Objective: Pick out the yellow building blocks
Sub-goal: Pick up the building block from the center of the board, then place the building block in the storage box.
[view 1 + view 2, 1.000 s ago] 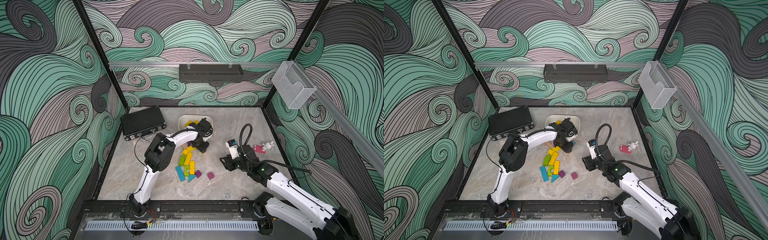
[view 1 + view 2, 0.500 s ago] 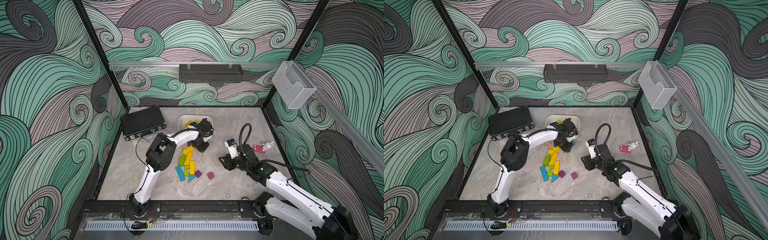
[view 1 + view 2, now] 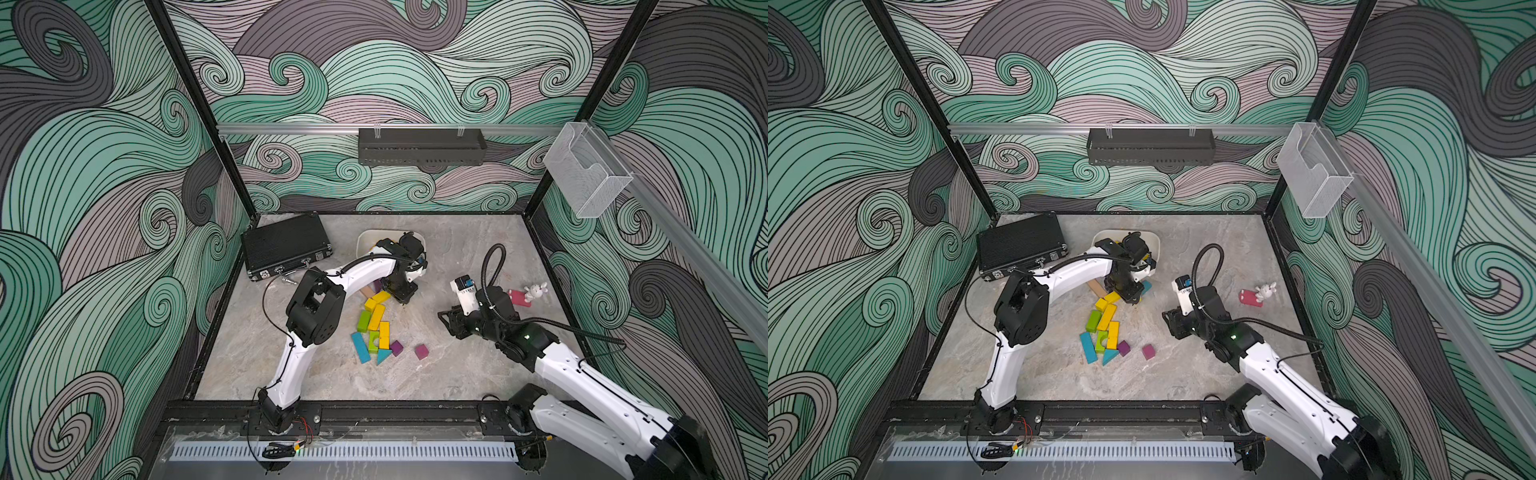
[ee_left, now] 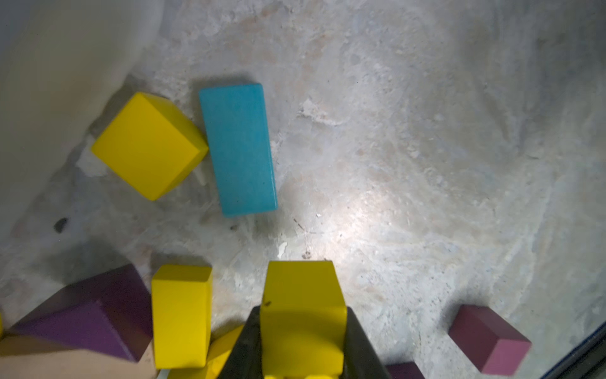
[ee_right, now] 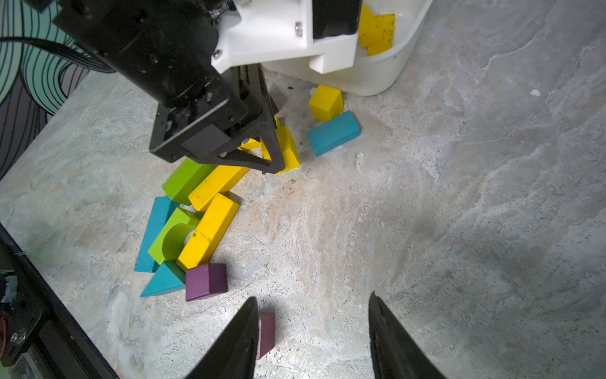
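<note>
1. Presently, left gripper (image 4: 303, 331): pinching one yellow block (image 4: 300, 288) between both jaws, at the pile's end nearest the white bin (image 5: 370, 77).
2. Right gripper (image 5: 314, 315): jaws spread, nothing between them; maroon block (image 5: 266, 331) just beside one finger.
3. Yellow cube (image 5: 325, 102): on the table, touching the teal block (image 5: 333, 133), just beside that bin.
4. Two yellow bars (image 5: 208, 229): lying in the mixed pile, against lime-green blocks (image 5: 183, 180).
5. More yellow blocks (image 5: 375, 31): inside the white bin.
</note>
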`<action>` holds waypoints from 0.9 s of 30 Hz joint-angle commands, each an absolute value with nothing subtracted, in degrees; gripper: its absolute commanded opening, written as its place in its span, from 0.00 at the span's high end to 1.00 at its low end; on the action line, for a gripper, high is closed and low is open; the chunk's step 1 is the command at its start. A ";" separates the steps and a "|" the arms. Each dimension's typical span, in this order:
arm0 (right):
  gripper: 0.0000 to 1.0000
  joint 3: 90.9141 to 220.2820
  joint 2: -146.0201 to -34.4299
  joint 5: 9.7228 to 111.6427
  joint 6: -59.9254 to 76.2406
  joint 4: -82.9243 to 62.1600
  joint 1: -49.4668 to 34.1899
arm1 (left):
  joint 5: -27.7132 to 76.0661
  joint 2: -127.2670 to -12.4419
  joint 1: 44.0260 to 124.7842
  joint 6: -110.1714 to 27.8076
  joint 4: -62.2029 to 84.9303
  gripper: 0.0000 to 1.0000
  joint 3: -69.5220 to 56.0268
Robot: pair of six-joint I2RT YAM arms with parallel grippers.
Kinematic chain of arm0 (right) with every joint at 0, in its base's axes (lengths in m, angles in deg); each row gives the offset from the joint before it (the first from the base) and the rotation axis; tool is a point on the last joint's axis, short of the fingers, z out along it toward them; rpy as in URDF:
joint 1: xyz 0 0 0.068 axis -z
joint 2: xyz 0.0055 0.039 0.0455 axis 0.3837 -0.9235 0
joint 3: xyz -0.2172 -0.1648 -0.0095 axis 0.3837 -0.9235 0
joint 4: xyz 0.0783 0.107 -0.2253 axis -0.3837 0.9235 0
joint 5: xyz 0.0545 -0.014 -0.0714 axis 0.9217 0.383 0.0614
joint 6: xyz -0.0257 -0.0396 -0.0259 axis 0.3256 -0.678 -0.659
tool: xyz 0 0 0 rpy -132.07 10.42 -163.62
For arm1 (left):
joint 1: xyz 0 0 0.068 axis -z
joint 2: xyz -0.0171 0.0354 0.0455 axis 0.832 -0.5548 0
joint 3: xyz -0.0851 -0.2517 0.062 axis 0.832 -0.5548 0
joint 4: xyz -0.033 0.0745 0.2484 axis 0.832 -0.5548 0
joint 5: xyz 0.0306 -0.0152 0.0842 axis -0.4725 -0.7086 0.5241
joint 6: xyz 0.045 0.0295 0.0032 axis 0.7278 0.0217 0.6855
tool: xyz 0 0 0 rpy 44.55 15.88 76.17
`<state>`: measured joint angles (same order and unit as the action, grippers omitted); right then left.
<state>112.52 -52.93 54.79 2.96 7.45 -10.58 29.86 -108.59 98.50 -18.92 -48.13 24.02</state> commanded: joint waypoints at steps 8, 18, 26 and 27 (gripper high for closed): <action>0.47 113.71 -52.36 56.19 2.37 4.10 -10.46 | 34.80 -104.98 96.61 -16.57 -51.90 1.00 33.21; 0.46 121.43 -63.04 59.08 2.11 3.46 -10.51 | 36.17 -110.00 92.25 -18.42 -50.88 1.00 40.90; 0.45 125.68 -67.45 58.44 0.08 3.11 -10.57 | 37.24 -115.30 86.37 -21.14 -50.13 1.00 44.86; 0.45 126.30 -68.14 58.36 -0.29 3.37 -10.61 | 37.37 -115.72 85.70 -21.07 -49.74 1.00 44.94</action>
